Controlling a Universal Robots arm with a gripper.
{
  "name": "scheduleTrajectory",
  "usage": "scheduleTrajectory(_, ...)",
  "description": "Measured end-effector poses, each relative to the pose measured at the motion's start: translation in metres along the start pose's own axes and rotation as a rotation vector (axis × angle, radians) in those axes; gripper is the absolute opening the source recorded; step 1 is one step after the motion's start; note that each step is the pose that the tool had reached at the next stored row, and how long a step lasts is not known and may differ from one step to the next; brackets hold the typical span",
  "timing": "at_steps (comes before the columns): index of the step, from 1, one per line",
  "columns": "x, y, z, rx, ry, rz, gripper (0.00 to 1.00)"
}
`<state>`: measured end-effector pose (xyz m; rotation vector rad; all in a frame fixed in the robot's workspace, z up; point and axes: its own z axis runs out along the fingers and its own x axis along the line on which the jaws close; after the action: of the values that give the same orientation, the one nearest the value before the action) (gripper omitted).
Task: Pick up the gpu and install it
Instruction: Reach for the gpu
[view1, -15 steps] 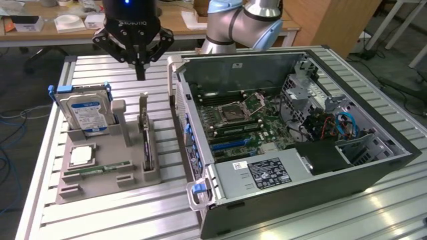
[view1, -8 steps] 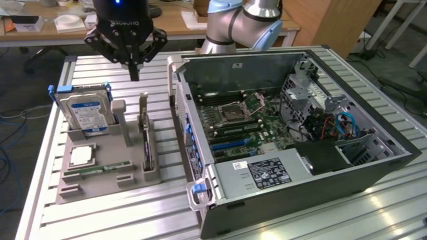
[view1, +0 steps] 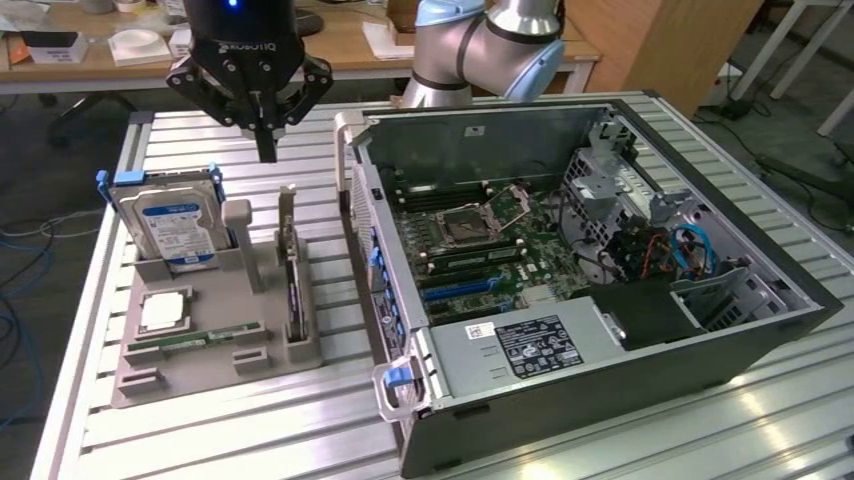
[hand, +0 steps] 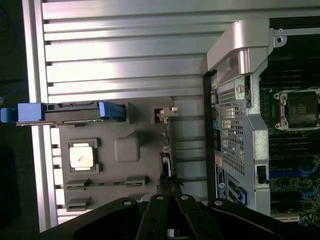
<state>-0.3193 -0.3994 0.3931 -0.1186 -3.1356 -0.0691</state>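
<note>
Claw first: its two fingers are pressed together with nothing between them. It hangs in the air above the far end of the grey parts holder, which sits on the slatted aluminium table. Through the wrist view I look down past the fingertips onto that holder.

The gpu stands on its long edge in a narrow slot along the side of the holder nearest the computer case. It is a thin dark card, and its silver bracket looks to be at the end toward the claw. Card and claw are clearly apart, and the card is seated squarely in its slot.

The other parts are in their places on the holder. The hard drive with the blue label is upright in its cradle. The processor lies flat in its recess, and the RAM stick lies just beside it.

The case lies on its side with the panel off, so the motherboard is exposed. I can make out the blue expansion slots, and they look empty to me, though the detail there is too fine for me to be sure.

I judge the job to be at its very start. The card is not gripped or lifted, and nothing has been fitted to the board, so both the pick-up and the installation are left to do.
</note>
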Motion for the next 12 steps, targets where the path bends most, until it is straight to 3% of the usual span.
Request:
scheduleTrajectory(4, 0.0, 0.0, 0.0, 0.0, 0.0, 0.0, 0.1)
scheduleTrajectory(7, 0.0, 0.0, 0.0, 0.0, -0.0001, 0.0, 0.16)
scheduleTrajectory(10, 0.0, 0.0, 0.0, 0.0, 0.0, 0.0, 0.35)
scheduleTrajectory(12, 0.0, 0.0, 0.0, 0.0, 0.0, 0.0, 0.41)
